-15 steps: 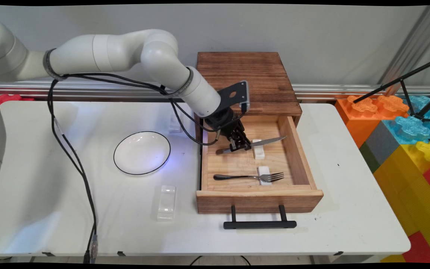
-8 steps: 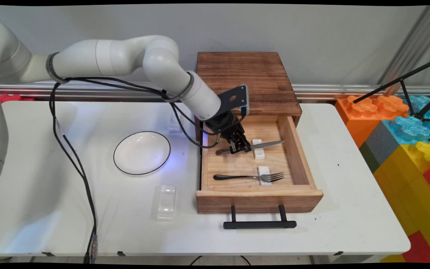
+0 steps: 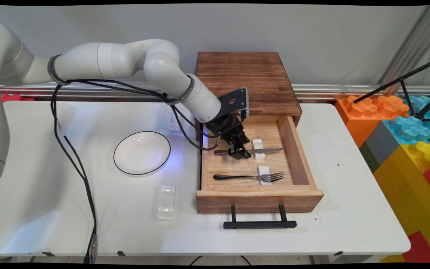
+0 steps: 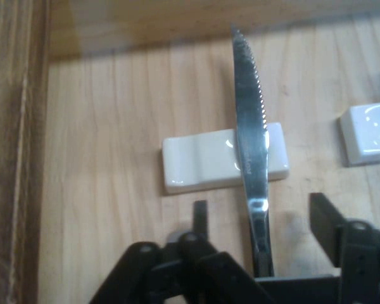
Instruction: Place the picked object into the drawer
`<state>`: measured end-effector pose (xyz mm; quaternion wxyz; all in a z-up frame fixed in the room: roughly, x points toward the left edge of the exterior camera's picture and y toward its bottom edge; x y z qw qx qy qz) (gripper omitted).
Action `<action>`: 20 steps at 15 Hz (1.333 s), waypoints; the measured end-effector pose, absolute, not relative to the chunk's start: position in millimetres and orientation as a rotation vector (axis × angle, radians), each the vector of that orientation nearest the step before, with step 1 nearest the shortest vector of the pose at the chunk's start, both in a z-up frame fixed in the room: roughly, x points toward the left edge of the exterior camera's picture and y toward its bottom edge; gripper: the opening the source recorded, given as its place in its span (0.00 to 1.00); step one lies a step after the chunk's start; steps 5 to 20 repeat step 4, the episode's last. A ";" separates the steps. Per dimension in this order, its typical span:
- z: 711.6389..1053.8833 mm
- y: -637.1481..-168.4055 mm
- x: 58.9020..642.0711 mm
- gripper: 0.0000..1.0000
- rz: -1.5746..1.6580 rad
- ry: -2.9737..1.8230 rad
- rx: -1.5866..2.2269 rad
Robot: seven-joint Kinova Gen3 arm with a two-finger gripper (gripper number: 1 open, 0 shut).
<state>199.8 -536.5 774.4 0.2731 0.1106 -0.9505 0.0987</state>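
Lowered since a second ago, the knife [image 3: 254, 151] now lies level across its white rest [image 3: 258, 148] in the open wooden drawer [image 3: 301, 157]; the hand [image 3: 237, 151] is over the handle with fingers [image 4: 326, 221] spread apart, gripping nothing; a fork [image 3: 252, 176] lies nearer the front; the white tabletop [image 3: 349, 194] carries a plate [image 3: 142, 152] before a grey wall; no writing is legible.
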 end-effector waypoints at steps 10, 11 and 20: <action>775.9 -535.3 199.2 1.00 0.268 -2.556 0.292; 775.9 -535.3 199.2 1.00 0.268 -2.556 0.292; 775.9 -535.3 199.2 1.00 0.268 -2.556 0.292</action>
